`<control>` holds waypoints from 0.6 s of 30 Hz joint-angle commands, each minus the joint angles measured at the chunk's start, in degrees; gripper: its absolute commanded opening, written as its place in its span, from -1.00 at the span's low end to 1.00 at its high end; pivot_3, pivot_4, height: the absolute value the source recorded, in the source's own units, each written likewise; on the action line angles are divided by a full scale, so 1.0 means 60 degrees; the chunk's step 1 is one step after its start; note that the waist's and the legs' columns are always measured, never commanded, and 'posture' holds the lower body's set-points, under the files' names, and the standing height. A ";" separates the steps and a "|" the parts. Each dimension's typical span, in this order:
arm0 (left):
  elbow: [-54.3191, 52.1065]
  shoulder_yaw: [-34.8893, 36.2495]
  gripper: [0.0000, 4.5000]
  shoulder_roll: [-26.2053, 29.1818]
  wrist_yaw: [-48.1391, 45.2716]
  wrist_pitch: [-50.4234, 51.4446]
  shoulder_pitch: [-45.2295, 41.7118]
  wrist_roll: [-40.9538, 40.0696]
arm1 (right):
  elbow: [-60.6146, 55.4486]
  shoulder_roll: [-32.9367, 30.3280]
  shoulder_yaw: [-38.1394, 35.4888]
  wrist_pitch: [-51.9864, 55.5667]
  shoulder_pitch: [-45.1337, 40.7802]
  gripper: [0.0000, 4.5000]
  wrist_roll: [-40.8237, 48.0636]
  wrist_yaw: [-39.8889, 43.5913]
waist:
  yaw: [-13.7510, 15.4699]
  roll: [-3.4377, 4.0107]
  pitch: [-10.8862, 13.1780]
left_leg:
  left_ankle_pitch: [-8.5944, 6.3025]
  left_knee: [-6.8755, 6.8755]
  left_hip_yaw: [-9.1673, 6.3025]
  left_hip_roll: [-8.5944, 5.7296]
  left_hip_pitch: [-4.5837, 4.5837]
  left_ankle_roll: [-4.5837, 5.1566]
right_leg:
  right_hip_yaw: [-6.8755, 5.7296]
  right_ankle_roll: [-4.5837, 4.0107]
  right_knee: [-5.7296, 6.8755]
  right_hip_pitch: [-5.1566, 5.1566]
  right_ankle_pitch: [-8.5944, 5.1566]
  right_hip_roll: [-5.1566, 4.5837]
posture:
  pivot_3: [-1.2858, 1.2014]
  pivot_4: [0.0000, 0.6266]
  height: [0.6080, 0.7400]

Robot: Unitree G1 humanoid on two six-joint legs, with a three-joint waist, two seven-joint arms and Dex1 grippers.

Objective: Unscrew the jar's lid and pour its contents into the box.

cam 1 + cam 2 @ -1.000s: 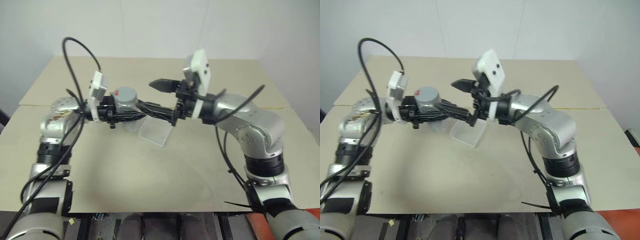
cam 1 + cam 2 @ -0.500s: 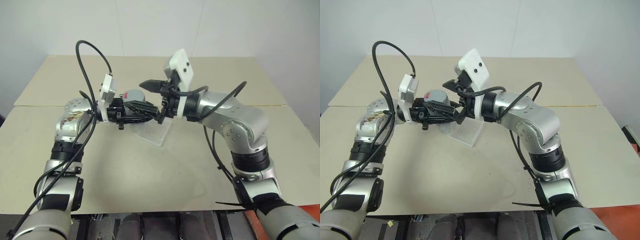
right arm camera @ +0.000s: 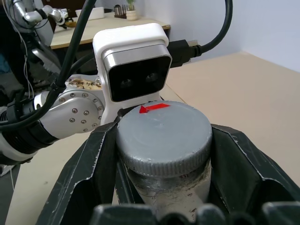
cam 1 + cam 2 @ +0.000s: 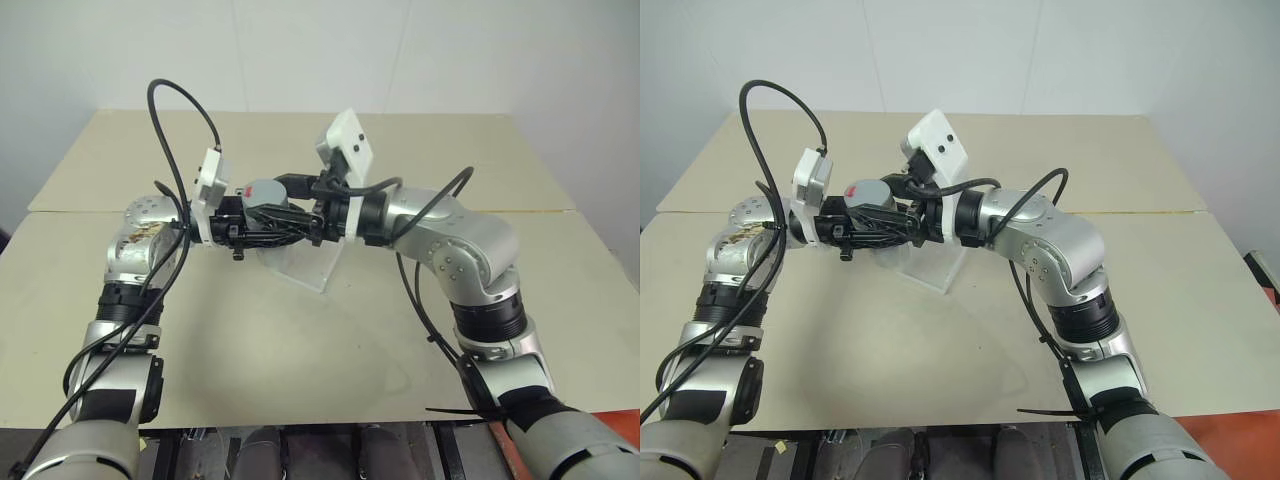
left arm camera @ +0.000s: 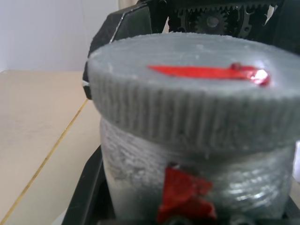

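Jar (image 3: 161,185): upright, held in the air above the table (image 4: 300,340), over the near-left part of the box (image 4: 305,262).
Lid (image 3: 163,132): grey, ribbed, red mark on top, on the jar.
Left gripper (image 4: 262,224): clamped on the jar body.
Right gripper (image 4: 290,205): 2 fingers (image 3: 98,164) closed against the lid's sides.

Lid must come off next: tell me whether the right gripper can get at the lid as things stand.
Probably yes. The right gripper already brackets the lid, a finger on each side, nothing between them, while the left gripper holds the jar upright below the lid.
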 commanded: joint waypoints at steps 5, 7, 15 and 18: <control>-0.1042 -0.0736 -0.14 0.0781 -0.0902 0.0067 0.0242 -0.2012 | 0.0733 -0.0683 0.0060 -0.1828 -0.0136 0.24 0.0569 0.4365 | 0.0000 0.0002 0.0001 | -0.0004 0.0001 -0.0004 0.0000 0.0001 0.0007 | 0.0002 0.0000 -0.0004 0.0003 0.0000 0.0000 | 0.03 -0.52 1.00; -0.1311 -0.1124 -0.14 0.1112 -0.0902 0.0046 0.0313 -0.2641 | 0.1371 -0.0611 0.0164 -0.2219 -0.0360 0.24 0.0673 0.5547 | 0.0002 0.0003 0.0002 | -0.0008 0.0003 -0.0007 0.0003 0.0008 0.0013 | 0.0006 0.0000 -0.0002 0.0008 0.0000 0.0002 | 0.03 -0.52 1.00; -0.2099 -0.2053 -0.14 0.2116 -0.0902 -0.0185 0.0472 -0.3965 | 0.4024 -0.0119 0.0451 -0.3285 -0.1404 0.24 0.0181 0.8246 | -0.0044 0.0007 0.0005 | -0.0006 0.0003 -0.0001 0.0016 0.0017 0.0010 | 0.0013 -0.0001 0.0010 0.0001 0.0000 0.0014 | 0.03 -0.52 1.00; -0.2081 -0.2043 -0.14 0.2156 -0.0902 -0.0266 0.0501 -0.3993 | 0.4398 0.0009 0.0402 -0.3627 -0.1442 0.24 -0.0135 0.8233 | -0.0014 0.0009 0.0006 | -0.0005 0.0003 0.0001 0.0017 0.0017 0.0007 | 0.0010 -0.0001 0.0010 0.0002 0.0000 0.0013 | 0.03 -0.52 1.00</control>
